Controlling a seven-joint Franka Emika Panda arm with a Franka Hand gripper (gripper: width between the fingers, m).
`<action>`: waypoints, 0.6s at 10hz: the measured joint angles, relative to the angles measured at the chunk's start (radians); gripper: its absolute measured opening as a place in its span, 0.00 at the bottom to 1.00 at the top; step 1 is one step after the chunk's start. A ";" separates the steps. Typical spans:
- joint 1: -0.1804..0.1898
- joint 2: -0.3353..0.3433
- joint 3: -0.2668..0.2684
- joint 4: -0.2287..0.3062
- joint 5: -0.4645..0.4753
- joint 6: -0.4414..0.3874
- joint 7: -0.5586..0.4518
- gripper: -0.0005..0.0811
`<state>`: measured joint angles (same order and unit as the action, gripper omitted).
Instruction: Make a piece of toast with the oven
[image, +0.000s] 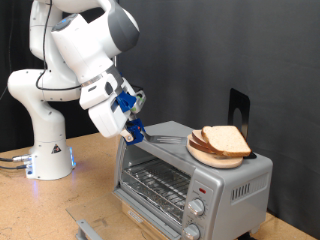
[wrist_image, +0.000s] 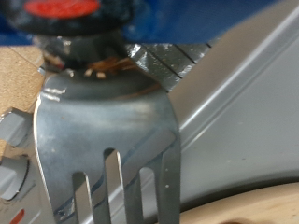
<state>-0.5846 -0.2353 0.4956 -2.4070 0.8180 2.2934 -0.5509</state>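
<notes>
The silver-grey oven (image: 228, 178) stands on the wooden table, and its wire rack (image: 158, 184) shows at the front. On its top, a round wooden plate (image: 213, 158) carries two near-identical bread slices (image: 224, 140) that overlap; I cannot tell which one is the piece of toast. My gripper (image: 132, 124) hovers over the oven's top corner on the exterior view's left. It is shut on a slotted metal spatula (image: 165, 137) whose blade points at the plate, just short of it. In the wrist view the spatula (wrist_image: 107, 140) fills the frame above the oven top (wrist_image: 243, 112), with the plate's rim (wrist_image: 257, 207) close by.
The oven's round knobs (image: 199, 208) sit at its front on the exterior view's right. A black upright object (image: 238, 106) stands behind the plate. The robot base (image: 48, 150) is on the exterior view's left. A grey flat piece (image: 88, 226) lies on the table in front.
</notes>
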 joint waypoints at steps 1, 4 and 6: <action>0.000 0.012 0.000 0.006 0.000 0.011 0.000 0.45; 0.000 0.040 0.007 0.027 0.000 0.026 0.002 0.45; 0.001 0.059 0.026 0.035 -0.011 0.045 0.019 0.45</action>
<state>-0.5841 -0.1758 0.5217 -2.3715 0.8068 2.3384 -0.5315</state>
